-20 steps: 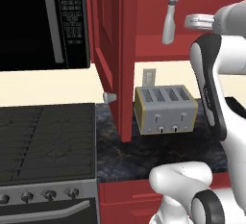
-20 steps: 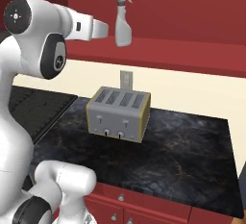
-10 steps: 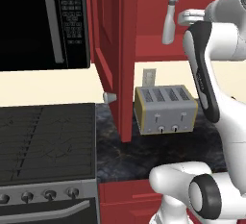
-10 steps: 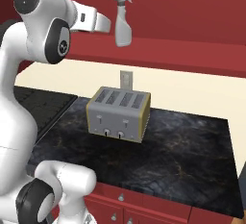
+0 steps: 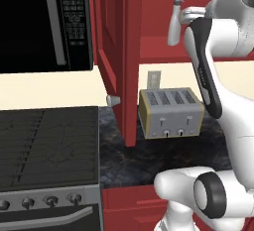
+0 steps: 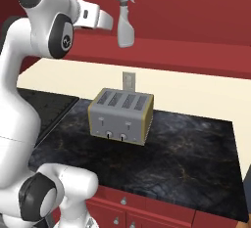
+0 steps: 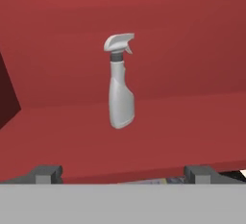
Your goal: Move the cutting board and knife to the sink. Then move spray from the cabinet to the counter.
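Note:
The pale grey spray [image 7: 120, 86] stands upright on the shelf of the dark red cabinet [image 7: 192, 50], its trigger nozzle at the top. From the right base view, the spray [image 6: 126, 21] is just right of my gripper [image 6: 110, 23], a short gap between them. My gripper [image 7: 124, 174] is open, level with the spray, its fingertips [image 7: 48, 174] set wide with nothing between them. The black veined counter [image 6: 186, 158] lies below. In the left base view the spray [image 5: 174, 22] stands right of the open cabinet door [image 5: 116, 51]. The cutting board, knife and sink are out of view.
A grey four-slot toaster [image 6: 121, 116] sits on the counter under the cabinet, with a wall outlet [image 6: 128, 80] behind it. A black stove top [image 5: 44, 145] lies to the left, a black microwave [image 5: 44, 22] above it. Red drawer fronts [image 6: 147, 212] run below the counter.
The arm has lifted its elbow and the hand has drawn up and closer to the spray. The spray and toaster have not moved. The jaws stay wide.

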